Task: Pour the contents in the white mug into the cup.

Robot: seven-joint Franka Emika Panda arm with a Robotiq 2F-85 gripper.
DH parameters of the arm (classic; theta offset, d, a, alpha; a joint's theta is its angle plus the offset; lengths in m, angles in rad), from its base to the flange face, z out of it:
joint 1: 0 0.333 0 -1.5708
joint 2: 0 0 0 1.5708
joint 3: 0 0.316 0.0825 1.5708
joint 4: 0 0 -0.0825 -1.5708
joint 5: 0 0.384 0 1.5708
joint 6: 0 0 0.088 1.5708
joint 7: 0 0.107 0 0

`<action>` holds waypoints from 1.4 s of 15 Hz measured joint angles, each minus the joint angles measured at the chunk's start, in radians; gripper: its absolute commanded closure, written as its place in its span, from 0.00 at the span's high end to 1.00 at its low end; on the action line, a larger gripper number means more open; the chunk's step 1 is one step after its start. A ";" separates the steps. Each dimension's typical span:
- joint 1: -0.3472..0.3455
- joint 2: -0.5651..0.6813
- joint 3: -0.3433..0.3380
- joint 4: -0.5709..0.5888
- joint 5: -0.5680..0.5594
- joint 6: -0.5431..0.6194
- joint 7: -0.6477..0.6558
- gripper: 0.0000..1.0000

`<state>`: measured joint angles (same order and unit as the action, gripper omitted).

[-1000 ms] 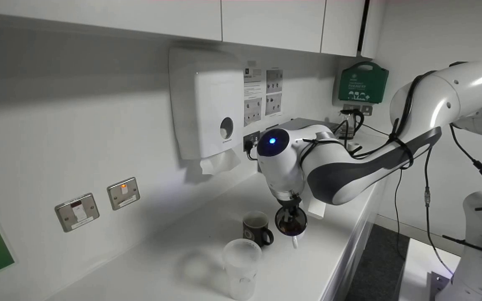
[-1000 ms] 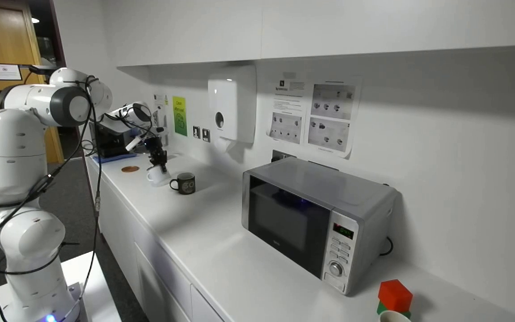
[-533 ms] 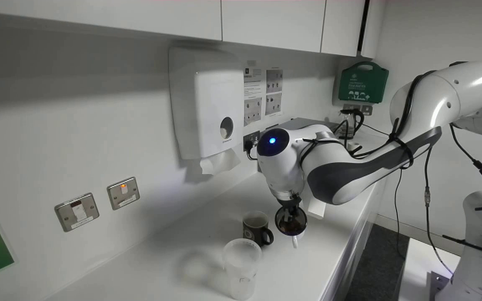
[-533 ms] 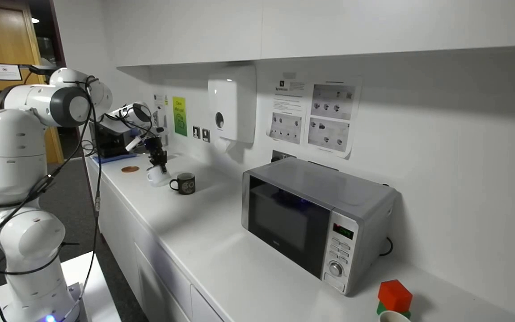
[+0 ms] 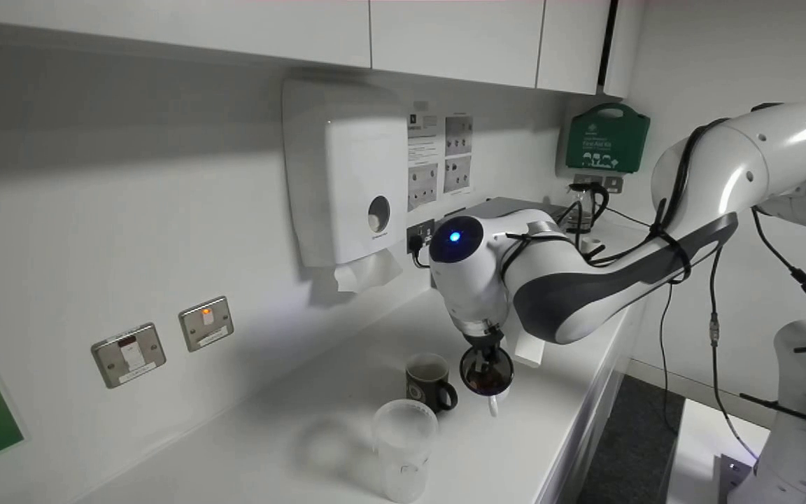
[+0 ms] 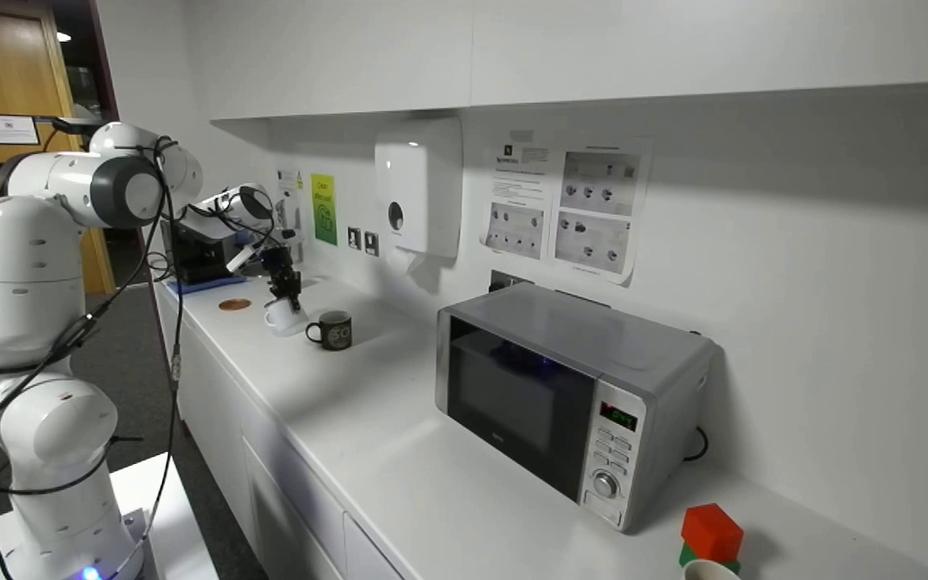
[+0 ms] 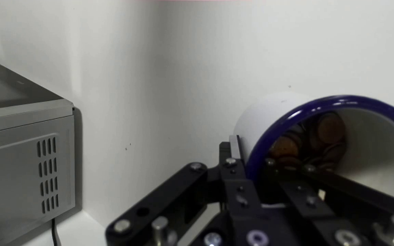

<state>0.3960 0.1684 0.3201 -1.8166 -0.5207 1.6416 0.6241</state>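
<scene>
Jaws tightly pinch the tilted white mug (image 7: pixel 378 147) by its wall — presumably so the coins (image 7: pixel 320 138) can pour unobstructed.

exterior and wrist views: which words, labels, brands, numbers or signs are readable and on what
"First Aid Kit": green box
"Clean": yellow-green wall sign, next line blurred
Perhaps "50" or "60", blurred: dark mug
Too small or blurred: wall notices, switch labels, microwave display, door notice, dispenser print, cup marks
Wrist view: none legible
</scene>
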 measured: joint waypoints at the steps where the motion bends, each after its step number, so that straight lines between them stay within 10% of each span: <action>1: 0.002 0.005 0.000 0.000 0.000 0.000 0.003 0.01; 21: 0.098 0.130 -0.008 0.229 -0.063 -0.268 0.064 0.01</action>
<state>0.4936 0.2982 0.3122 -1.5873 -0.5836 1.3731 0.6879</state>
